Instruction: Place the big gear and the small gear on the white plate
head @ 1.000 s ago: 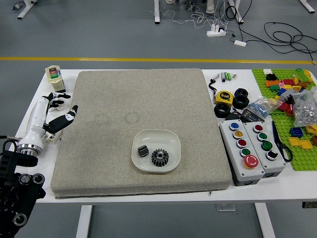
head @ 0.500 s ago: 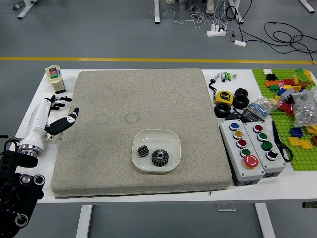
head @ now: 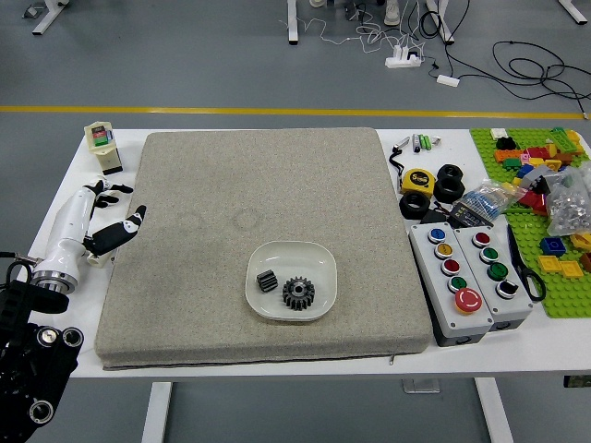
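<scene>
Lying together in the white plate, both gears are where they should be: the big gear with its toothed face up, and the small gear just beside it, toward the plate's left side. Over at the left of the grey mat, the robot's left hand hangs with its black fingers spread well apart, one reaching over the mat's edge. Across on the right, a yellow tape measure sits beyond two button boxes.
</scene>
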`<move>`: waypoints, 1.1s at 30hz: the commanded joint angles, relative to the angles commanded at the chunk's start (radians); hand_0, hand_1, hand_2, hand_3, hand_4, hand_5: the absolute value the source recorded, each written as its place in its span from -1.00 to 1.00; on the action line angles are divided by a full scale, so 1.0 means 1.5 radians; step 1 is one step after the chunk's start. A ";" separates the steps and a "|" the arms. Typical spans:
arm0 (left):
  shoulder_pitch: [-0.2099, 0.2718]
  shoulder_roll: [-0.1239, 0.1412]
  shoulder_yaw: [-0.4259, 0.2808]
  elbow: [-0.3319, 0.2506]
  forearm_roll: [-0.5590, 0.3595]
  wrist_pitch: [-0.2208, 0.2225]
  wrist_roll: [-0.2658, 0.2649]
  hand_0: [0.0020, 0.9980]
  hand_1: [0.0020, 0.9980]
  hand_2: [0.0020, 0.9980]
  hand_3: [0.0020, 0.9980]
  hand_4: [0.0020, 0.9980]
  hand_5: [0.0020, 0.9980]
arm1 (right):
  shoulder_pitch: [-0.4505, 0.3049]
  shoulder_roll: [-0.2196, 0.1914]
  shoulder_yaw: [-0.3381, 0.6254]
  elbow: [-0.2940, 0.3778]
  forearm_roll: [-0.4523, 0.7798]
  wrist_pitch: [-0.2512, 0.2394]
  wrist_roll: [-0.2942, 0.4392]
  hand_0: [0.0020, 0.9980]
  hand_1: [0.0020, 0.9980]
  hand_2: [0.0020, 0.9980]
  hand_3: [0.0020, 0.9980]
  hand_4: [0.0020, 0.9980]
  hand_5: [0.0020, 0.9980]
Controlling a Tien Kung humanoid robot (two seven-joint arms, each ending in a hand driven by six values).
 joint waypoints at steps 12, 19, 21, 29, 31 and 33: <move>0.005 0.001 0.004 0.001 0.018 -0.001 -0.002 0.25 0.33 0.54 0.21 0.41 -0.34 | -0.004 0.002 -0.004 0.000 0.003 -0.002 0.000 0.21 0.22 0.40 0.10 0.49 0.30; 0.009 0.001 0.003 0.002 0.021 -0.003 -0.003 0.25 0.32 0.54 0.20 0.41 -0.34 | -0.006 0.002 -0.006 0.000 0.005 -0.002 0.001 0.21 0.22 0.40 0.10 0.49 0.30; 0.010 0.001 0.004 0.002 0.022 -0.003 -0.003 0.25 0.32 0.54 0.20 0.41 -0.34 | -0.006 0.002 -0.007 0.000 0.006 -0.003 0.001 0.21 0.22 0.40 0.10 0.49 0.30; 0.013 0.001 0.007 0.002 0.021 -0.004 -0.003 0.25 0.32 0.54 0.20 0.41 -0.34 | -0.006 0.001 -0.008 0.000 0.007 -0.003 0.002 0.21 0.22 0.40 0.10 0.49 0.30; 0.013 0.001 0.008 0.002 0.020 -0.005 -0.004 0.25 0.32 0.54 0.20 0.41 -0.34 | -0.006 0.000 -0.008 0.000 0.008 -0.003 0.003 0.21 0.22 0.40 0.10 0.49 0.30; 0.012 0.002 0.009 0.001 0.017 -0.005 -0.003 0.25 0.32 0.54 0.20 0.41 -0.34 | -0.005 0.000 -0.009 0.000 0.011 -0.003 0.003 0.21 0.22 0.40 0.10 0.49 0.30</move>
